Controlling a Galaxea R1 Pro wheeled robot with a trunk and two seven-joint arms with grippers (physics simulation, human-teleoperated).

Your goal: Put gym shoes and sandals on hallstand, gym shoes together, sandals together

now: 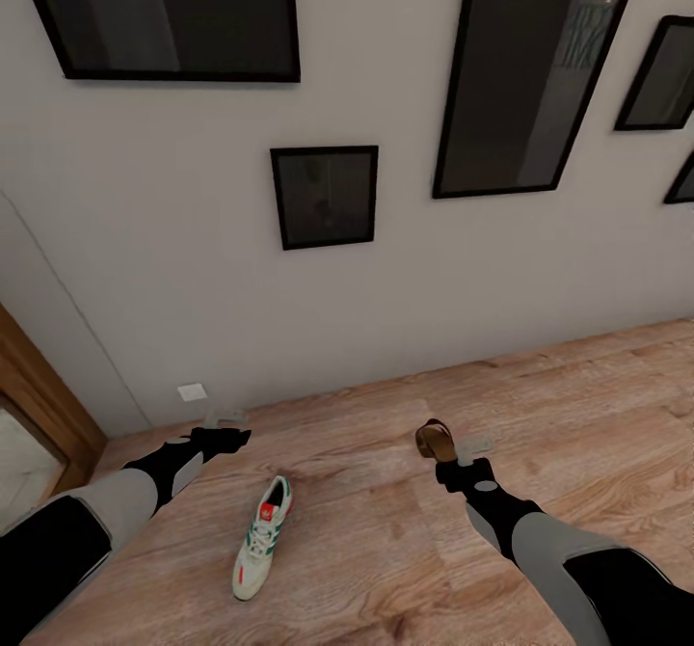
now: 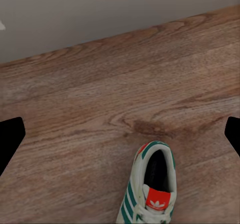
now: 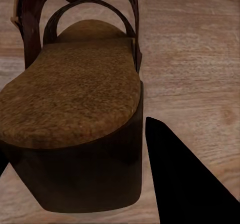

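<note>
Gripping sandal (image 3: 75,108) w/ right gripper (image 1: 461,455); gym shoe (image 1: 262,550) on floor (image 1: 386,530).

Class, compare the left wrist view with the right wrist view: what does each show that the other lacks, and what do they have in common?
Left wrist view: a gym shoe lying on the floor, white with green stripes and a red tongue tab, and the pale wall behind it. Right wrist view: a brown sandal seen close up, with its tan insole and dark straps, beside a dark finger of the right hand. Both share the wood-plank floor.
</note>
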